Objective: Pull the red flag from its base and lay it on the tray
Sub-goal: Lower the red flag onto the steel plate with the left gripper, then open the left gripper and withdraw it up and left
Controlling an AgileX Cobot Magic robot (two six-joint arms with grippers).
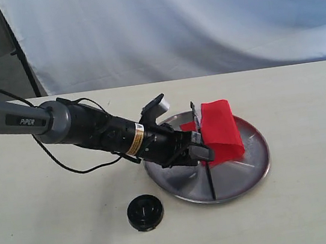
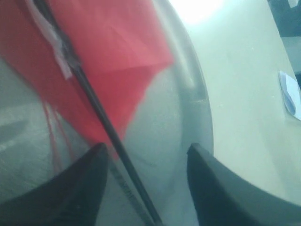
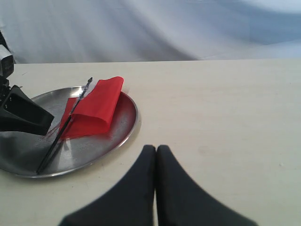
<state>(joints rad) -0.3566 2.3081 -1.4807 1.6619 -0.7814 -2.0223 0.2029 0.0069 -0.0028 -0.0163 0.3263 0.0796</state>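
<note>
Red flag [image 1: 220, 129]: off base, lying flat on tray [image 1: 259, 166], cloth folded, pole across the plate. Tray: midway between far and near table [image 1: 321, 209] edges. Base [image 1: 145, 212]: apart from tray, toward near edge. Left gripper [image 1: 198, 148]: low over tray, jaws parted astride the pole, gripping nothing; arm stretched in from table's left side, sloping down. Right gripper [image 3: 156, 151]: fingers pressed together, empty, above table.

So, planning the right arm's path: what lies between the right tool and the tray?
Only bare tabletop, as the right wrist view shows: nothing stands between the shut right tool and the tray rim.
</note>
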